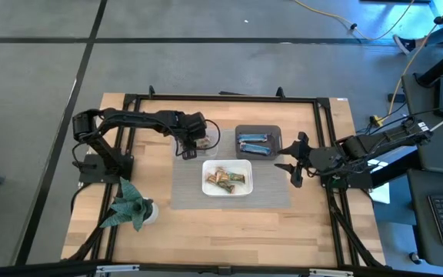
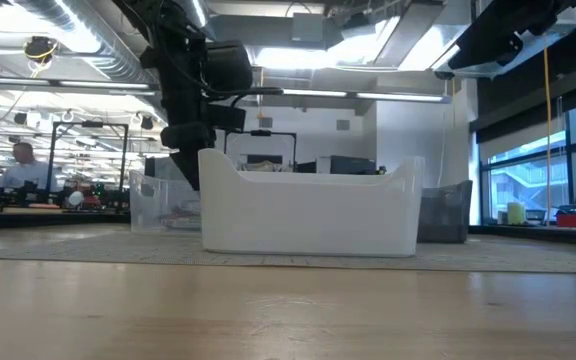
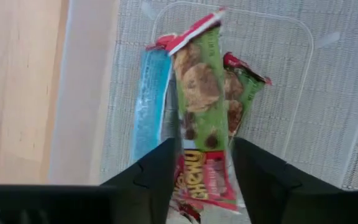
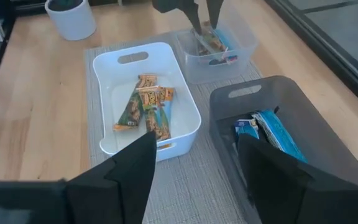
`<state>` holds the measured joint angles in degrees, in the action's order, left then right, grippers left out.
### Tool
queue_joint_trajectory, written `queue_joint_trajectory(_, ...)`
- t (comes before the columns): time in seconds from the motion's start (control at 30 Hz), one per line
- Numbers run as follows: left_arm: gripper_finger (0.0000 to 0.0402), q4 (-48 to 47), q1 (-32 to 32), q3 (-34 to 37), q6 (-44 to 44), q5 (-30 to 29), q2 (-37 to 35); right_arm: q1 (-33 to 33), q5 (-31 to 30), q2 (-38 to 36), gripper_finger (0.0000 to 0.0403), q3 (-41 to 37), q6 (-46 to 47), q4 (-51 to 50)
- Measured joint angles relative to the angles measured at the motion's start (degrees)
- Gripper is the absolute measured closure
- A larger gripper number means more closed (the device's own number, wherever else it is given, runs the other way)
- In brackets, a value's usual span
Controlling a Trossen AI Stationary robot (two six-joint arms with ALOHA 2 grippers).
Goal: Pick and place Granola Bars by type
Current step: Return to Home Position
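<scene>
high view: left gripper [image 1: 188, 150] over clear bin [image 1: 211, 151], right gripper [image 1: 292, 165] just right of dark bin [image 1: 258, 127], fingers apart; tan bars [image 1: 228, 179] in white bin [image 1: 208, 188], blue bars [image 1: 254, 143] in dark bin. left wrist: fingers spread, red-green bar [image 3: 201, 93] lies in clear bin between them, unclamped. right wrist: tan bars ahead, blue bars beside its spread fingers.
</scene>
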<state>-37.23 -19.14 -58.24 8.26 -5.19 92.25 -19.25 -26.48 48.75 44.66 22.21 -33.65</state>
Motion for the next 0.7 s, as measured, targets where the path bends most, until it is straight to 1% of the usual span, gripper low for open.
queue_joint_trajectory(0.1, 0.0229, -0.3, 0.0, 0.0, 0.0, -0.1, -0.1, 0.0, 0.0, 0.0, 0.0173, 0.0, 4.5, 0.0)
queue_joint_trajectory(0.2, 0.0215, -0.7, -0.1, -0.7, -1.1, 0.7, -1.9, 1.3, 1.0, -0.7, 0.0173, 0.0, 9.3, 0.0)
queue_joint_trajectory(0.3, 0.0210, 0.3, -0.3, -1.4, -1.1, 5.6, -6.9, 3.5, 3.6, -1.2, 0.0173, 0.0, 10.4, -0.2)
queue_joint_trajectory(0.4, 0.0212, 1.5, -1.1, -1.0, -1.1, 13.8, -13.4, 5.8, 4.3, -2.9, 0.0173, 0.0, 10.7, -4.2)
queue_joint_trajectory(0.47, 0.0213, 2.9, -1.7, 0.7, -2.3, 17.6, -18.6, 6.6, 4.0, -5.4, 0.0173, 0.0, 10.6, -6.0)
queue_joint_trajectory(0.53, 0.0212, 6.7, -2.2, 4.0, -5.2, 18.2, -24.6, 6.6, 3.8, -8.9, 0.0173, 0.0, 8.6, -5.5)
queue_joint_trajectory(0.63, 0.0210, 12.5, -2.3, 10.4, -9.1, 17.3, -34.3, 6.7, 3.6, -14.2, 0.0173, -0.1, 6.0, -4.7)
queue_joint_trajectory(0.7, 0.0211, 15.8, -1.7, 14.6, -12.0, 17.2, -40.5, 6.7, 3.4, -17.4, 0.0173, -1.8, 4.2, -0.9)
